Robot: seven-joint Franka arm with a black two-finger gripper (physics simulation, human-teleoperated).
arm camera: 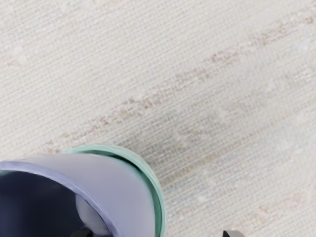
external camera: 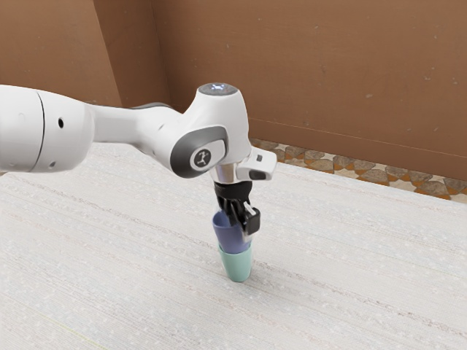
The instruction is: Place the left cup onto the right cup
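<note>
purple cup (arm camera: 103, 185): nested in green cup (arm camera: 157, 202), rim standing above the green rim | green cup: upright on worktop (arm camera: 207, 74) | gripper (external camera: 244, 219): directly above green cup, at purple cup's rim, jaws spread astride its wall, gripping nothing
</note>
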